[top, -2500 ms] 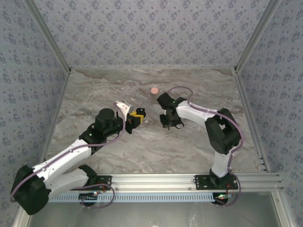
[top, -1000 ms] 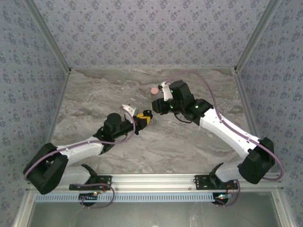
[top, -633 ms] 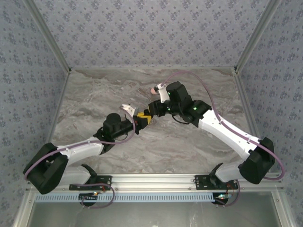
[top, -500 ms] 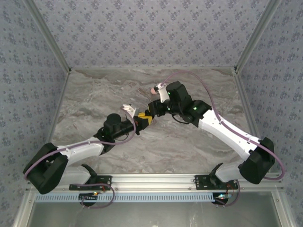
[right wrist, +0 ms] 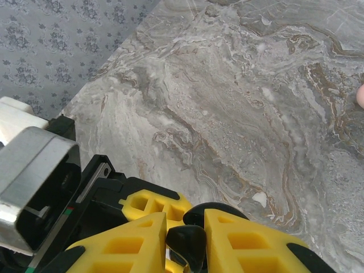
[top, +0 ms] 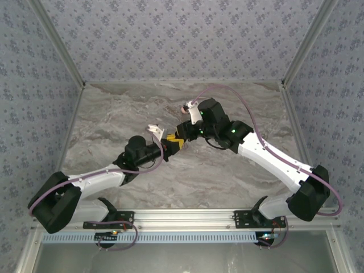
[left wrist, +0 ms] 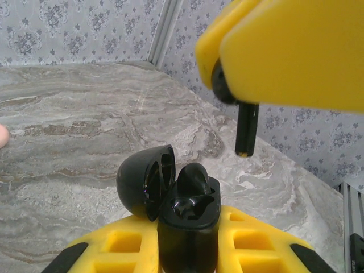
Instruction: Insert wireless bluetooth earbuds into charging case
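Observation:
The black charging case [left wrist: 187,242] stands upright between the yellow fingers of my left gripper [left wrist: 189,224], which is shut on it. Its lid [left wrist: 139,182] hangs open to the left. One black earbud [left wrist: 192,175] sits in the far slot; the near slot looks empty. A second earbud [left wrist: 246,128] hangs stem-down above and to the right of the case, pinched in my right gripper's yellow fingers [left wrist: 290,51]. In the right wrist view my right gripper [right wrist: 186,227] is shut on that earbud [right wrist: 190,244]. From above, both grippers [top: 170,144] [top: 183,132] meet at mid-table.
A small pink round piece [top: 185,107] lies on the marble table [top: 114,114] just behind the right wrist. It also shows at the left edge [left wrist: 1,136] and the right edge [right wrist: 360,96] of the wrist views. Patterned walls enclose the table.
My right gripper has come left and up with the earbud, from beside the pink piece to just over the open case. The left arm has moved a little to the right.

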Robot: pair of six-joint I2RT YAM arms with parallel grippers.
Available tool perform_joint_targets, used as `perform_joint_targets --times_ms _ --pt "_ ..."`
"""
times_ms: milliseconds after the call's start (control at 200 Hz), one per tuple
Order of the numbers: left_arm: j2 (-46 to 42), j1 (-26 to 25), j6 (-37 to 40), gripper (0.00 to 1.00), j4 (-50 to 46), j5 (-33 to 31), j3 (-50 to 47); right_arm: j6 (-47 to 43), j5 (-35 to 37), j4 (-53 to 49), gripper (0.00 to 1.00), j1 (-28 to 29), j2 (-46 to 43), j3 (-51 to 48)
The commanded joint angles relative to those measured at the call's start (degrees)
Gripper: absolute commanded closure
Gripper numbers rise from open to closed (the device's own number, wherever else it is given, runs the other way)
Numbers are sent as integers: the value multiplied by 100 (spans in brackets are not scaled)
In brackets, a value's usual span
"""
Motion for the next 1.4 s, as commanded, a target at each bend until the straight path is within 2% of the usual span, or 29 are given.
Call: perform_joint_targets --times_ms 0,520,1394 --pt "-53 -34 -81 79 157 58 309 -141 144 -77 76 55 64 224" --pt "-303 -35 -71 79 -119 68 372 -194 342 -126 76 103 113 246" --pt "-352 -30 -230 79 -310 -46 468 -195 252 -121 76 157 150 181"
